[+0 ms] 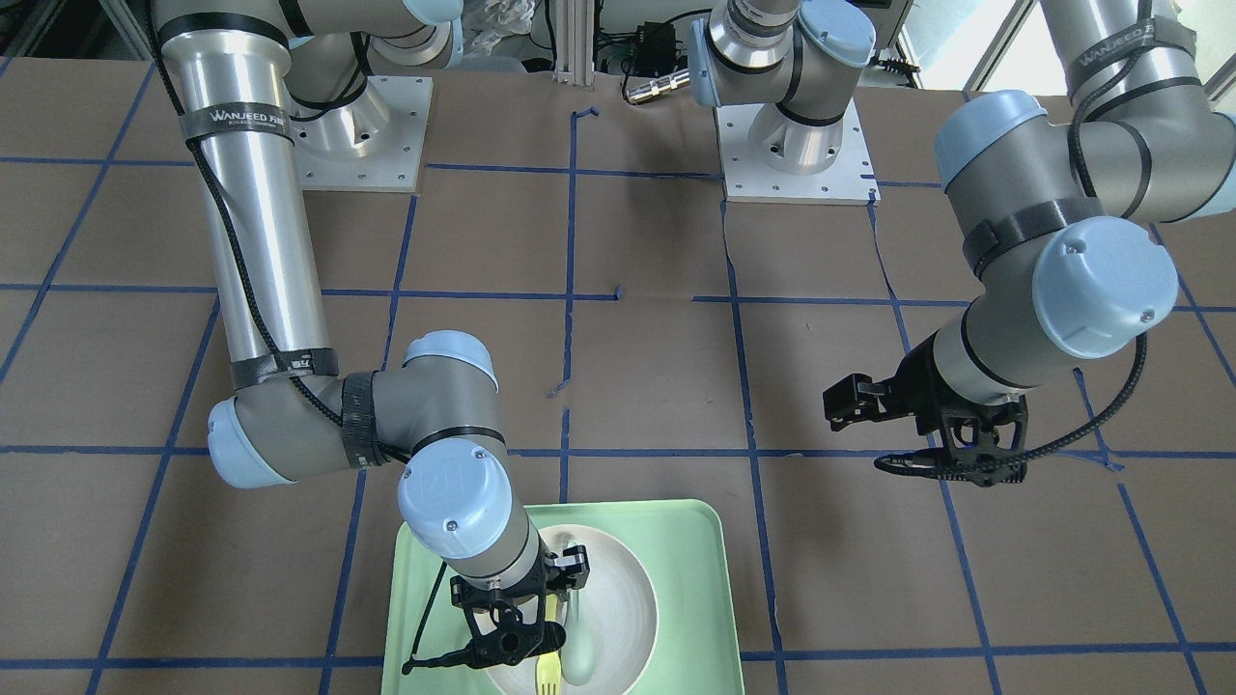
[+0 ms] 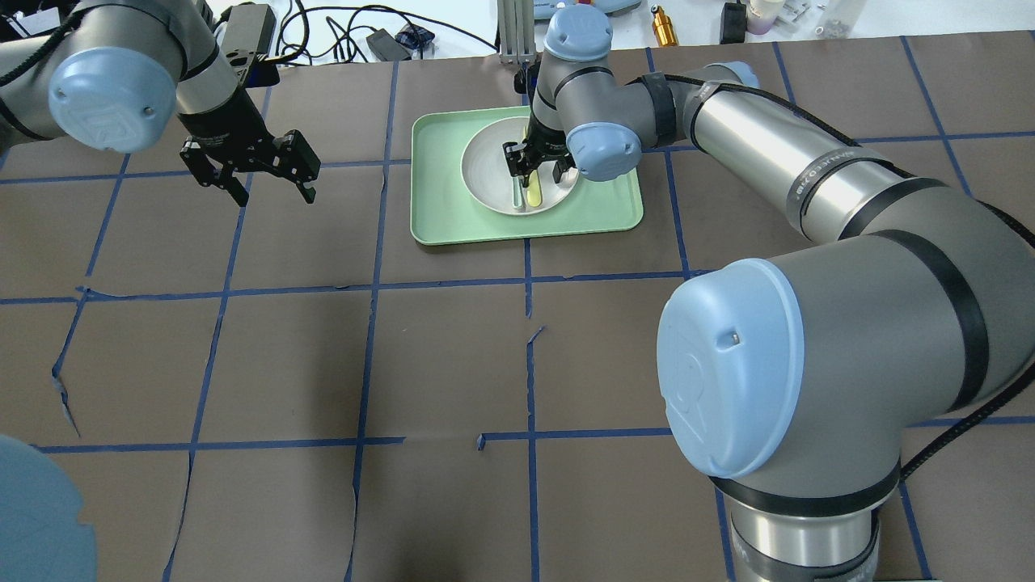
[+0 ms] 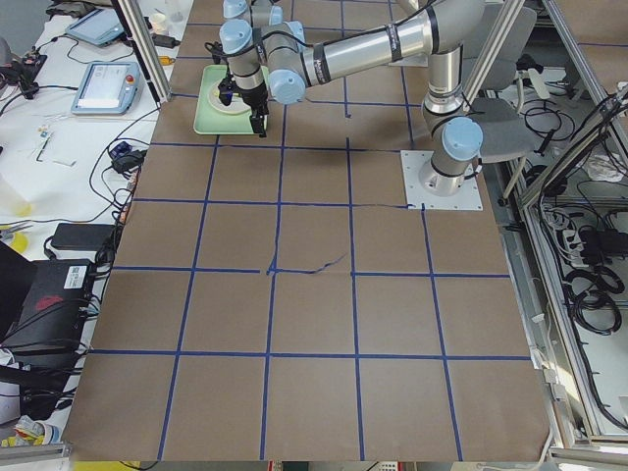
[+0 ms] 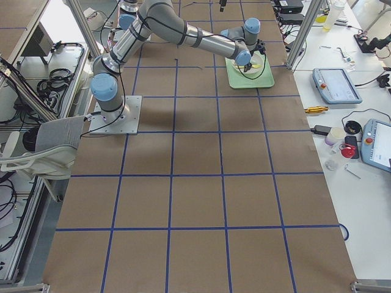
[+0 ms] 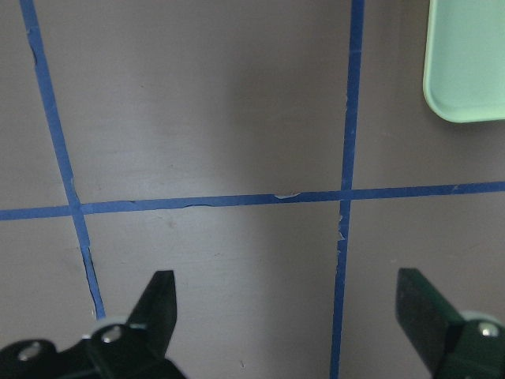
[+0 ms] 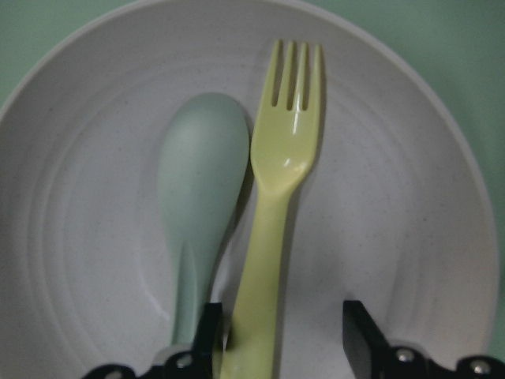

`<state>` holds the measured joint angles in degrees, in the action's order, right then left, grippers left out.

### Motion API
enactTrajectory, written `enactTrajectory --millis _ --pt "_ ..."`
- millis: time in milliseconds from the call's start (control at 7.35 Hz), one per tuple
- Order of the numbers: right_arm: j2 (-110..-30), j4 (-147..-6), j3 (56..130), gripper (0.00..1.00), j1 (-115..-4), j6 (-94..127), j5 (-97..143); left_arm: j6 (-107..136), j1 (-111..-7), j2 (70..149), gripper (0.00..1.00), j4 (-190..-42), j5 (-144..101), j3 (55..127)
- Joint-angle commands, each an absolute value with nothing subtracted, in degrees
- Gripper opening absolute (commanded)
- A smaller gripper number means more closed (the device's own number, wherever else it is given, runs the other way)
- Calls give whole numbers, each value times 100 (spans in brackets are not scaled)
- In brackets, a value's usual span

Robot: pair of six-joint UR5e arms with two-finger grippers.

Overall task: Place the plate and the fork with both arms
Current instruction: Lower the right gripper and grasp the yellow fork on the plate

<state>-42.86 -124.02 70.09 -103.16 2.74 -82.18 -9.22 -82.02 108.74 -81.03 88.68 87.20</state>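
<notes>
The round white plate (image 6: 394,237) sits on the mint-green tray (image 2: 437,202). The yellow-green fork (image 6: 288,150) lies in the plate, with a pale grey-green spoon (image 6: 201,181) beside it. My right gripper (image 6: 282,335) is low over the plate and open. Its fingers stand on either side of the fork's handle, with a gap on one side. It also shows in the overhead view (image 2: 534,170) and the front view (image 1: 526,642). My left gripper (image 2: 275,194) is open and empty above bare table, to the left of the tray; the left wrist view (image 5: 288,316) shows only paper under it.
The table is covered in brown paper with a blue tape grid. A corner of the tray (image 5: 465,63) shows at the top right of the left wrist view. Cables and small equipment lie beyond the table's far edge (image 2: 372,40).
</notes>
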Motion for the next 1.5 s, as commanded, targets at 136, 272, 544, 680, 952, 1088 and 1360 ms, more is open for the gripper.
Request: enactTrajectory --millis 136,272,544,680,952,1088,1360 --pt "-4341 -12401 7014 73 -10327 255 -8226 -923 -8165 10872 100 -8104 8868 8719" --pt "-4342 -12401 7022 72 -10327 255 -8218 -923 -8139 10872 100 -8104 8868 8719" --pt "-4315 -12401 7066 63 -10336 246 -8227 -958 -8130 10863 100 -8104 8868 8710" --pt "-4307 -12401 7075 59 -10336 246 -8227 -967 -8121 10863 100 -8095 8868 8719" --pt "-4307 -12393 7075 21 -10336 246 -8253 -967 -8121 10872 100 -8033 8868 8728" --pt "-4315 -12384 7075 0 -10336 255 -8288 -975 -8112 10872 100 -8033 8868 8719" --pt "-4350 -12384 7066 0 -10336 333 -8306 -1002 -8112 10881 100 -7946 8868 8728"
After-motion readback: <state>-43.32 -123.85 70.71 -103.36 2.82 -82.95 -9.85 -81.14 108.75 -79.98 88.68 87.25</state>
